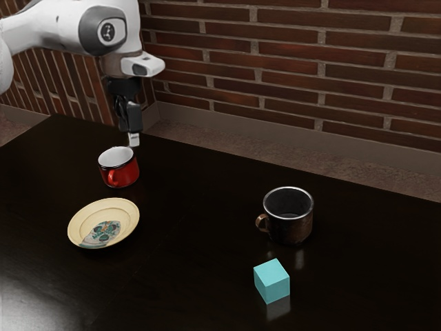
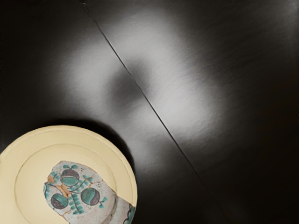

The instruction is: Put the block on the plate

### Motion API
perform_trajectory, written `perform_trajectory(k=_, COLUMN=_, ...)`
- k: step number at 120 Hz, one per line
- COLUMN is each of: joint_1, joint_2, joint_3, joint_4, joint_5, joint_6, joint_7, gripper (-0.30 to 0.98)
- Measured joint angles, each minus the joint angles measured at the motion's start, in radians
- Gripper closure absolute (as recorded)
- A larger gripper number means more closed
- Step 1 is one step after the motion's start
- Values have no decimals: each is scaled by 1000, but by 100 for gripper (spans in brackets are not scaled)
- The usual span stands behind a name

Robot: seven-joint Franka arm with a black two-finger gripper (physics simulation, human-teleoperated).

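My gripper [image 1: 134, 140] hangs pointing down in the exterior view's upper left, above the table and close to the red mug. The turquoise block [image 1: 271, 281] rests on the table toward the exterior view's lower right, well away from my hand and apart from the plate. A cream plate [image 1: 129, 218] with a green and grey fruit pattern lies on the table at the exterior view's left. Part of this plate [image 2: 122, 163] is visible from my hand, with its patterned middle. No object covers the visible part of it.
Beside the plate stands a red mug [image 1: 124, 173] with a white inside. A dark metal mug [image 1: 293, 228] stands just behind the block, its handle toward the exterior view's left. The glossy black table [image 1: 189, 252] runs back toward a brick wall [image 1: 275, 58].
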Motion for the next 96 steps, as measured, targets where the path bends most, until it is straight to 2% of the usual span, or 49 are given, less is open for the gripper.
perform_trajectory(k=33, joint_1=-35, joint_2=28, joint_3=-16, joint_4=22, joint_5=-53, joint_6=41, joint_7=102, gripper=0)
perform_trajectory(k=64, joint_1=-208, joint_2=191, joint_3=-25, joint_4=141, joint_5=-108, joint_6=111, joint_7=126, gripper=0)
perform_trajectory(k=69, joint_1=-240, joint_2=205, joint_3=-3, joint_4=146, joint_5=-118, joint_6=124, joint_7=122, gripper=0)
perform_trajectory(k=80, joint_1=-380, joint_2=219, joint_3=135, joint_4=150, joint_5=-168, joint_6=144, joint_7=97, gripper=0)
perform_trajectory(k=96, joint_1=-489, joint_2=237, joint_3=209, joint_4=149, joint_5=-208, joint_6=165, joint_7=55, gripper=0)
